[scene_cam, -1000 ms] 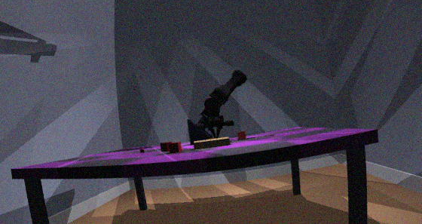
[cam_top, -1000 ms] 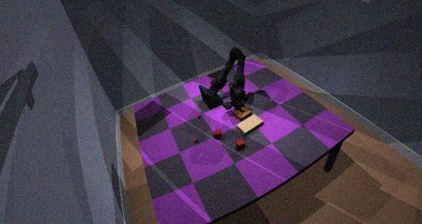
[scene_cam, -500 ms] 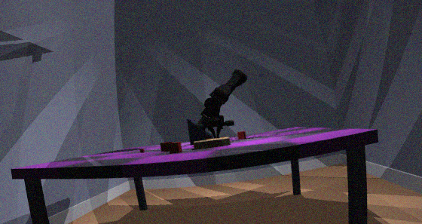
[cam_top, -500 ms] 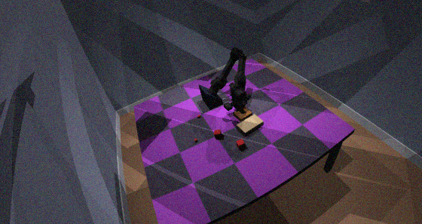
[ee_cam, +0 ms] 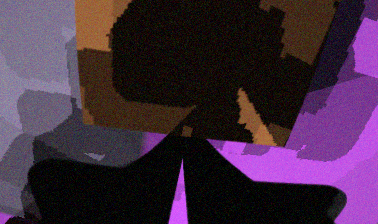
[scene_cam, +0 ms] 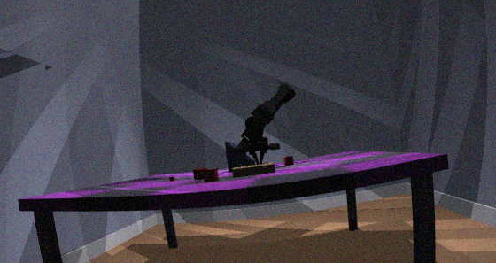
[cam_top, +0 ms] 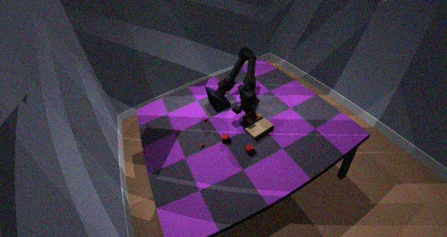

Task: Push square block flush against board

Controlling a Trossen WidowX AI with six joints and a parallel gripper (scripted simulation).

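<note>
The orange-brown square block (cam_top: pixel 259 116) (ee_cam: pixel 93 72) lies flat on the table, partly hidden by the arm and its dark shadow. The pale wooden board (cam_top: pixel 259 128) (scene_cam: pixel 253 170) lies just in front of it in the top view. They look very close together there; whether whole sides touch or edges are even, I cannot tell. My gripper (cam_top: pixel 250 113) (scene_cam: pixel 259 162) (ee_cam: pixel 184 131) is shut and empty. Its fingertips are low, at the near edge of the block in the wrist view, on the block's side away from the board. In the exterior view the board hides the block.
Red cubes (cam_top: pixel 225 138) (cam_top: pixel 250 149) (scene_cam: pixel 289 160) stand around the two parts, with small red pieces (cam_top: pixel 202 145) (cam_top: pixel 206 120) farther left in the top view. A dark blue wedge-like object (cam_top: pixel 216 99) (scene_cam: pixel 231 156) stands beside the arm. The table (cam_top: pixel 215 164) is purple and grey checkered.
</note>
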